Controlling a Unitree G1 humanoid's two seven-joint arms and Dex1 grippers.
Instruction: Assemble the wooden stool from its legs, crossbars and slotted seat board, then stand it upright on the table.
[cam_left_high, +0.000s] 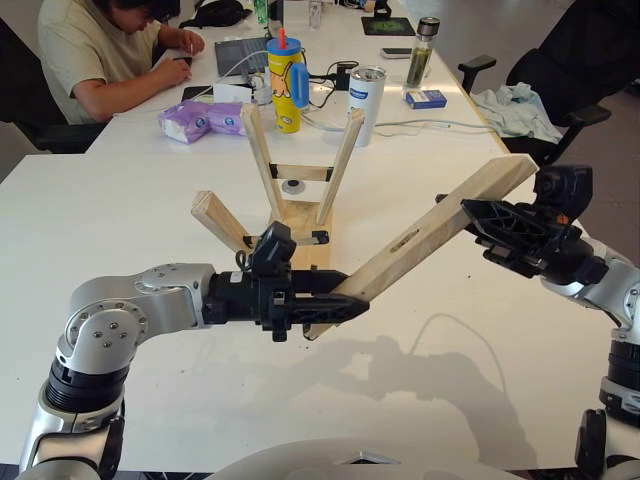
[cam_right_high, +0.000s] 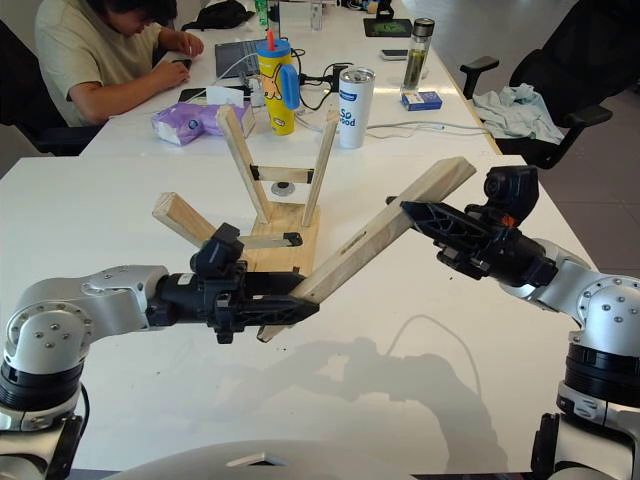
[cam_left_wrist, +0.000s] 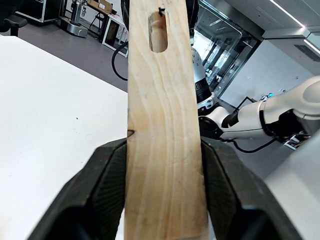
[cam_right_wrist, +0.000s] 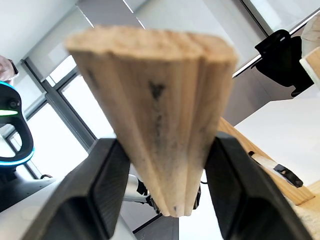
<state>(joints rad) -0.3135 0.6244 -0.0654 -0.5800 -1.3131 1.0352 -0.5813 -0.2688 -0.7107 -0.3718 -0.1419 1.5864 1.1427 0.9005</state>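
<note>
The left gripper (cam_left_high: 338, 306) is clamping the lower end of a wooden leg (cam_left_high: 415, 243), which is slanting above the table (cam_left_high: 480, 350); the right gripper (cam_left_high: 478, 216) is gripping its upper part. Beyond, the partly built stool (cam_left_high: 300, 195) is resting seat-down, legs pointing up

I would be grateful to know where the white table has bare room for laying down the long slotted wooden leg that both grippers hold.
Bare white tabletop lies left of the half-built wooden stool, and more right of it, beneath the long slotted wooden leg. The far end is crowded: yellow cup, white tumbler, purple tissue pack, cables.
</note>
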